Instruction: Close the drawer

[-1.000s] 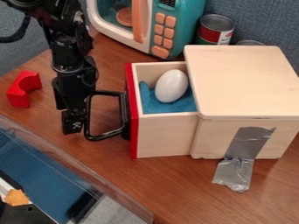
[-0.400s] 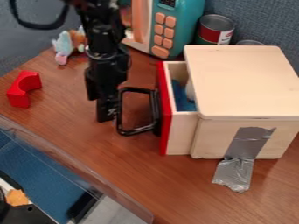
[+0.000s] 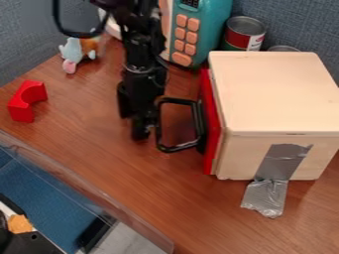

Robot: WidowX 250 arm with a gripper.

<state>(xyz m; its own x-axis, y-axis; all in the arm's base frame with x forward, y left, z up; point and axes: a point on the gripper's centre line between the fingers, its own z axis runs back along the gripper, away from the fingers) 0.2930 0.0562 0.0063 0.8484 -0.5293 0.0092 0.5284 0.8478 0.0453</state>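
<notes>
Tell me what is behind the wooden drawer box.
Behind the wooden drawer box are a can with a red label and, beside it, a round metal top. The box covers their lower parts and anything lower back there.

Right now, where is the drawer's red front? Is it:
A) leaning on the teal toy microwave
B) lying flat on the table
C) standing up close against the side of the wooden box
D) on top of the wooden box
C: the red front stands upright close against the side of the wooden box, with its black handle sticking out the other way.
</notes>
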